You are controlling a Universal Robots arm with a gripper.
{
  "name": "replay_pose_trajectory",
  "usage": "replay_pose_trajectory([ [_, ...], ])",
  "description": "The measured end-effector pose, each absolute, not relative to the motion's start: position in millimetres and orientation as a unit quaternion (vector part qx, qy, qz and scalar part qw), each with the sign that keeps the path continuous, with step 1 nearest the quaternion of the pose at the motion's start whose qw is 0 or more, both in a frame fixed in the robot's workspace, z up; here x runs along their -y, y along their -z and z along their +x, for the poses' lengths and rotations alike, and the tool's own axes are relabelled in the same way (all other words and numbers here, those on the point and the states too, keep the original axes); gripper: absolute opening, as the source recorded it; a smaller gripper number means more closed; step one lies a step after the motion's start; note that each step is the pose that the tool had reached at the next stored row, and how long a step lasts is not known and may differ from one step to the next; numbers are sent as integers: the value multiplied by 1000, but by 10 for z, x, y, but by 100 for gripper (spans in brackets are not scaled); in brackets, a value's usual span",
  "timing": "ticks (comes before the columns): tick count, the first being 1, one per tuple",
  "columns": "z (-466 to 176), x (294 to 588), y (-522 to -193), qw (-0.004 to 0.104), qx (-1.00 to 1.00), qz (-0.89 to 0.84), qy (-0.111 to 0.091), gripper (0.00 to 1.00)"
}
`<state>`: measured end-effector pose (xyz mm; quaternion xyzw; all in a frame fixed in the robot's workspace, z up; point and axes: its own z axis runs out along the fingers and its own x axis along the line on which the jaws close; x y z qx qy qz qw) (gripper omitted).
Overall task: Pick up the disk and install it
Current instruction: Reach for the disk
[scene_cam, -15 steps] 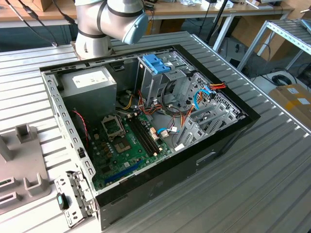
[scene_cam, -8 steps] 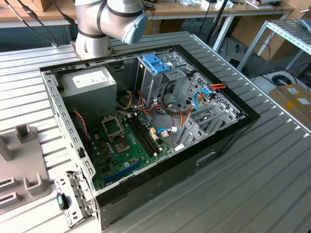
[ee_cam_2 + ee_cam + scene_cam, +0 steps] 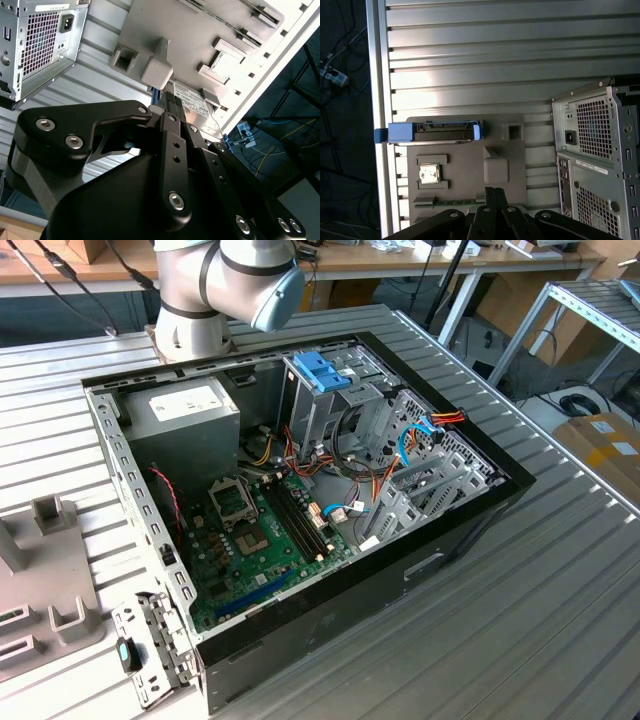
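**Disk waits in its holder, hand empty above it**

The disk (image 3: 432, 133) stands on edge in a slot of a grey holder (image 3: 470, 165), its blue frame along the upper edge and a blue tab sticking out at one end, past the rim of the table (image 3: 470, 50). In the second wrist view the disk's white label (image 3: 194, 103) shows just beyond the fingertips, partly hidden by them.

The hand (image 3: 495, 191) hangs over the holder, apart from the disk. Its two black fingers are pressed together and grasp nothing; the same clenched tips (image 3: 171, 100) point toward the disk in the second wrist view.

The holder lies flat on the ribbed metal table, close to the table's edge. Another of its pockets carries a small square silver part (image 3: 429, 174), and a raised grey block (image 3: 496, 171) sits near its middle.

Beside the holder stands the computer case (image 3: 592, 155), its perforated rear panel and power socket facing both wrist cameras. In the exterior view the case (image 3: 300, 490) lies open on the table, showing the green board, the grey power-supply box (image 3: 185, 415), loose cables, and the metal drive cage with its blue latch (image 3: 322, 370) on top. The arm's base (image 3: 225, 285) rises behind the case.
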<state>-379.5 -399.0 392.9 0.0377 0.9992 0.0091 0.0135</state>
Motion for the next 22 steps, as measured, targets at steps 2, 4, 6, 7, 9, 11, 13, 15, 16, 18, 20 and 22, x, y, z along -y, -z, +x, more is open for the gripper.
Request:
replay_pose_trajectory([
  [2, -3802, 3989, -3929, 14, -999, 38, -9, 11],
  [4, -3810, 3989, -3929, 14, -999, 38, -9, 11],
  [6, -3820, 3989, -3929, 14, -999, 38, -9, 11],
  [7, -3823, 3990, -3928, 14, -999, 38, -9, 11],
  [9, -3834, 3990, -3928, 14, -999, 38, -9, 11],
  [11, -3843, 3990, -3928, 14, -999, 38, -9, 11],
  [13, -3852, 3989, -3928, 14, -999, 38, -9, 11],
  [15, -3867, 3990, -3927, 14, -999, 38, -9, 11],
  [16, -3872, 3989, -3926, 14, -999, 38, -9, 11],
  [18, -3880, 3989, -3927, 14, -999, 38, -9, 11],
  [20, -3888, 3989, -3926, 14, -999, 38, -9, 11],
  [22, -3896, 3989, -3926, 14, -999, 38, -8, 11],
])
